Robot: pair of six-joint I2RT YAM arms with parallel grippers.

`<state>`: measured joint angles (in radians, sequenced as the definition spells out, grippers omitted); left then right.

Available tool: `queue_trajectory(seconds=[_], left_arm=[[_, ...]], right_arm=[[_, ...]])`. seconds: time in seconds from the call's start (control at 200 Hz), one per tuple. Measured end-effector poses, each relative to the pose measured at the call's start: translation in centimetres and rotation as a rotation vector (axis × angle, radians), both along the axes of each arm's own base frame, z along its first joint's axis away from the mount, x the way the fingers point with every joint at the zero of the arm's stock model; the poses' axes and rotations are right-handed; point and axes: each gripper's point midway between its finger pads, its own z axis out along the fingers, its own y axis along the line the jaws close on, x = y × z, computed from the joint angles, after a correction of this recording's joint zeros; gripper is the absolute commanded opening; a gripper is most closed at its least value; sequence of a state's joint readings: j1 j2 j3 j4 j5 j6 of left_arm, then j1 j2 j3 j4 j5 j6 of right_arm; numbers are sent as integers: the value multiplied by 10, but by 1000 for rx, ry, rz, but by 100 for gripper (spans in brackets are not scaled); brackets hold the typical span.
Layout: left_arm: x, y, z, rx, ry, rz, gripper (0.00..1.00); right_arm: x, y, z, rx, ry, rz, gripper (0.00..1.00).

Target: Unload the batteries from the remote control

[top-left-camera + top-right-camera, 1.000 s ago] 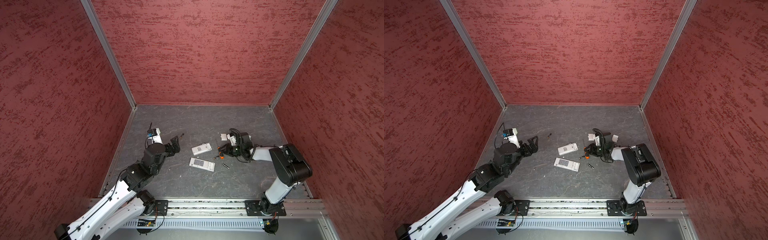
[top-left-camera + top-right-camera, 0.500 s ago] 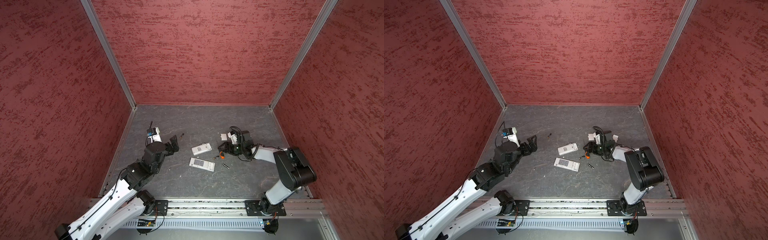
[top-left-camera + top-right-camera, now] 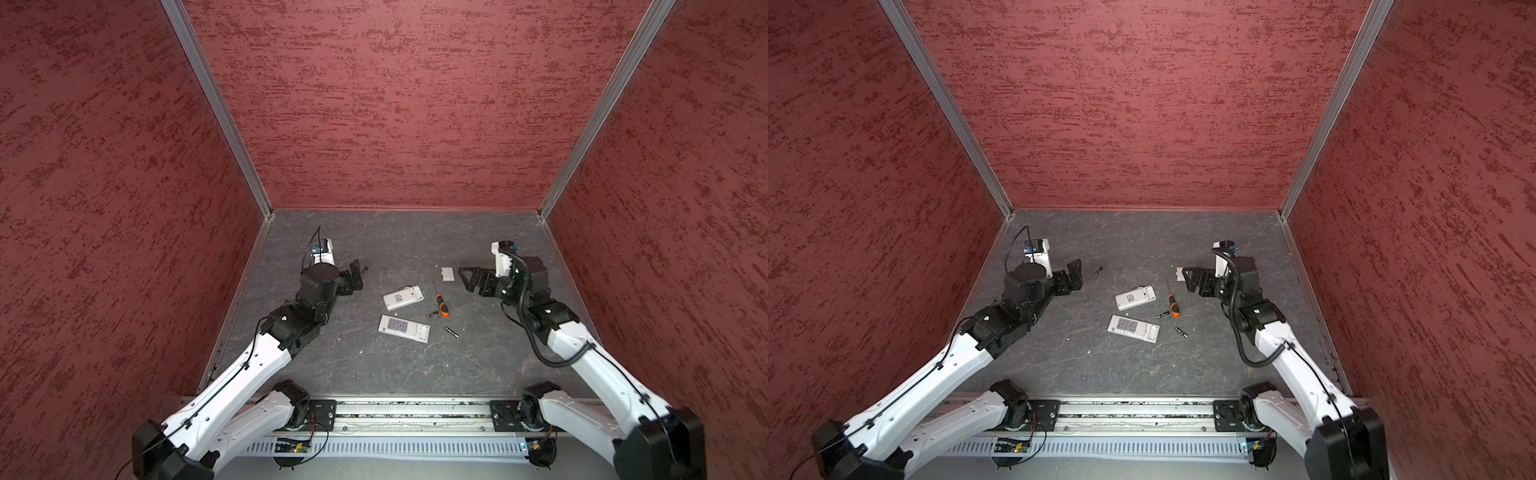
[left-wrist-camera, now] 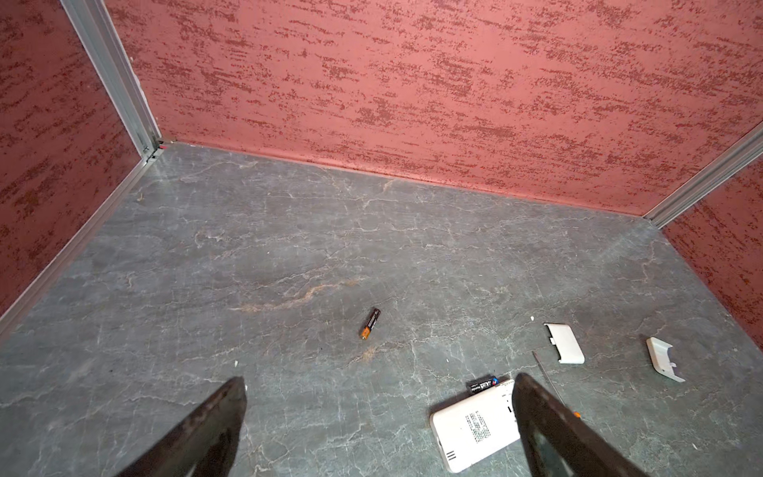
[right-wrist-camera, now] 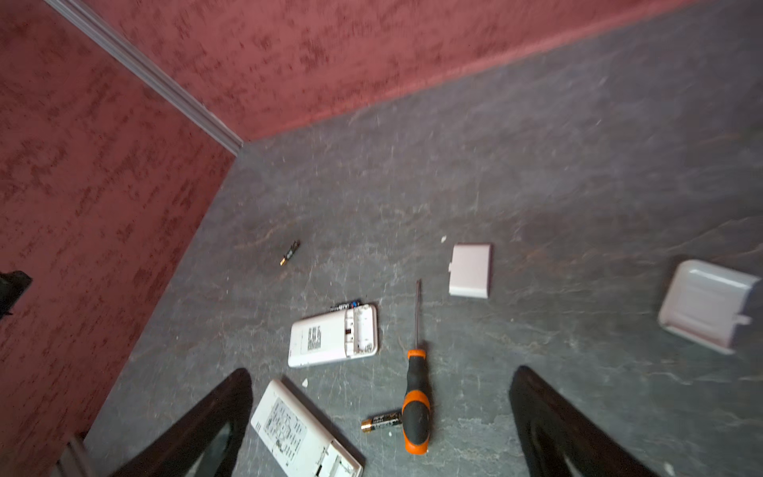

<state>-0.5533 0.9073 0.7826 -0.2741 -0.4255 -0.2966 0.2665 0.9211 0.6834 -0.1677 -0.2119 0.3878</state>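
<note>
Batteries [image 5: 382, 420] lie loose on the grey floor [image 3: 374, 241]. In both top views one cell [image 3: 1098, 271] sits left of centre, near the left gripper [image 3: 356, 277]; two lie by the screwdriver [image 3: 443, 306] at centre, beside two white remotes [image 3: 403, 297]. Both jaws gape wide, grasping nothing; the right gripper [image 3: 466, 279] hovers right of centre.

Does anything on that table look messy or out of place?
Somewhat messy. Both remotes lie face down with battery bays open, their covers lying loose. The batteries are scattered: one lies alone, far left of the rest; another sits right beside the screwdriver handle.
</note>
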Motion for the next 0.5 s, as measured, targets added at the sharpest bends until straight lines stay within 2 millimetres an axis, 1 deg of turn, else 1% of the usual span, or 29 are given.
queue_trajectory(seconds=[0.07,0.155,0.255,0.366,0.501], left_arm=[[5,0,-5,7,-23,-4,100],[10,2,-17,23,-27,2,99],[17,12,-26,32,-18,33,99],[24,30,-22,37,-35,82,99],[30,54,-22,48,-48,145,99]], right_arm=[[-8,-13,15,-6,-68,-61,99],[-15,-26,20,-15,-109,-116,99],[-21,-37,10,-33,-116,-168,99],[-26,-48,0,-50,-118,-218,99],[-30,-60,-5,-51,-130,-278,99]])
